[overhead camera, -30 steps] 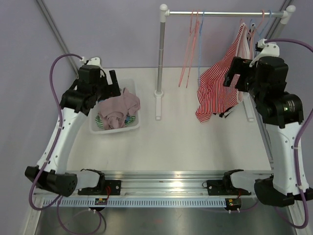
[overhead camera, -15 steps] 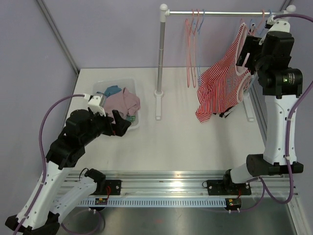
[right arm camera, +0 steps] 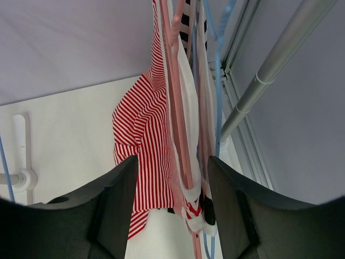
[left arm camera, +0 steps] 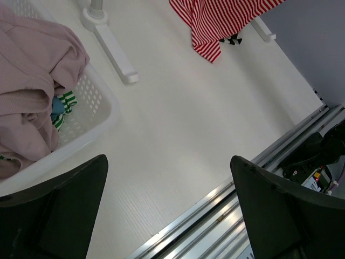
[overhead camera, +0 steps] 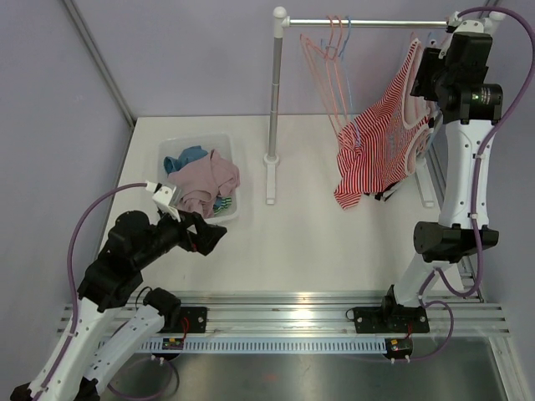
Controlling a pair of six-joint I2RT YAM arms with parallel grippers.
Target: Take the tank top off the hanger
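Observation:
A red-and-white striped tank top (overhead camera: 380,142) hangs on a pink hanger (right arm camera: 180,124) at the right end of the rail (overhead camera: 368,23). In the right wrist view the tank top (right arm camera: 140,135) and hanger hang just ahead of the jaws. My right gripper (overhead camera: 430,79) is raised high beside the garment's top edge; it is open (right arm camera: 172,199) and empty. My left gripper (overhead camera: 209,236) is open and empty, well above the table in front of the basket (overhead camera: 230,209). The left wrist view shows the tank top's hem (left arm camera: 215,27) far off.
A white basket (left arm camera: 91,116) holds pink (overhead camera: 205,180), blue and green clothes. Empty pink and blue hangers (overhead camera: 330,58) hang mid-rail. The rack's post (overhead camera: 275,92) and foot (overhead camera: 269,180) stand mid-table. A metal rail (overhead camera: 292,309) runs along the near edge.
My left arm swung from the basket down toward the near left of the table. My right arm moved from beside the tank top to its top edge near the rail. The empty hangers swing.

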